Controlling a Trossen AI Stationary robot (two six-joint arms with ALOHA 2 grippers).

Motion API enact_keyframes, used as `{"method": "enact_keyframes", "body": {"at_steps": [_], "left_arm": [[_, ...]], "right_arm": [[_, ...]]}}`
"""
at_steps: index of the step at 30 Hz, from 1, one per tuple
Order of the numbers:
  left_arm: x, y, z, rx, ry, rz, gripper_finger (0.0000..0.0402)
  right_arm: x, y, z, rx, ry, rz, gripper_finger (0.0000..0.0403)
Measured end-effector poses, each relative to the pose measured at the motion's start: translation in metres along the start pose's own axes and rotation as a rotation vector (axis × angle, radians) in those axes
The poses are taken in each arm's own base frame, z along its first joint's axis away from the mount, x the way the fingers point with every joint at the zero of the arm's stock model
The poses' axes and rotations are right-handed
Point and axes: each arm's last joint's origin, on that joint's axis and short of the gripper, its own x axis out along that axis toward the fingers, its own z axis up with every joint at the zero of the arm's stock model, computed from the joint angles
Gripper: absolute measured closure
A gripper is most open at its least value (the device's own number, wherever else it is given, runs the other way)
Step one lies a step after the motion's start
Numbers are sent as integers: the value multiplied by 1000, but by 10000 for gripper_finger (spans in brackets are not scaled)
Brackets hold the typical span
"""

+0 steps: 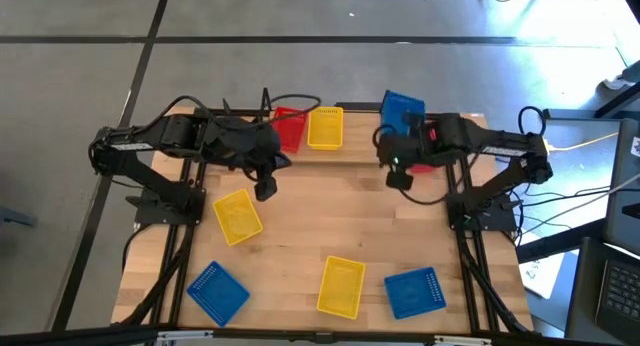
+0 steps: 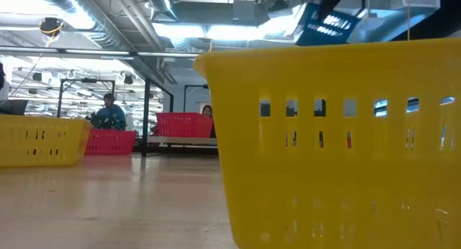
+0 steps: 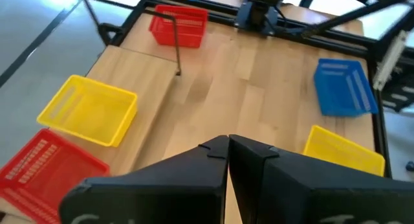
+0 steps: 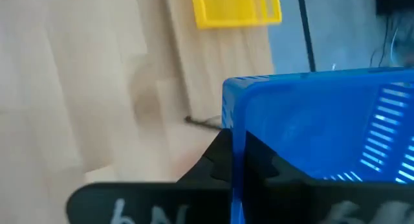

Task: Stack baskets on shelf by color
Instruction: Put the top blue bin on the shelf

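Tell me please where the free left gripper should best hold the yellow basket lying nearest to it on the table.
Probably from straight above, on one thin rim wall of the yellow basket: it sits upright with its mouth open, so one finger of the left gripper can go inside, one outside.

My right jaws are pinching the wall of a blue basket (image 1: 402, 110), holding it tilted above the shelf (image 1: 350, 156). A red basket (image 1: 289, 127) and a yellow basket (image 1: 325, 128) are sitting there; two yellow (image 1: 238, 216) and two blue (image 1: 414, 291) are lying scattered on the surface
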Motion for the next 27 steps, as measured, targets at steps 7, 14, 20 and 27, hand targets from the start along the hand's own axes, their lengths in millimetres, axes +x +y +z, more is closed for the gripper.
{"method": "enact_keyframes", "body": {"at_steps": [7, 14, 20, 27], "left_arm": [[2, 7, 1, -16, 2, 24, 398], [3, 13, 3, -40, -1, 49, 398], [3, 13, 3, -40, 0, 46, 398], [3, 13, 3, -57, -1, 46, 398]], "right_arm": [[48, -23, 32, -119, -49, 106, 403], [111, -31, 45, -160, 102, 160, 403], [159, -34, 51, -157, 205, 173, 403], [203, -42, 47, -106, 303, 230, 403]]}}
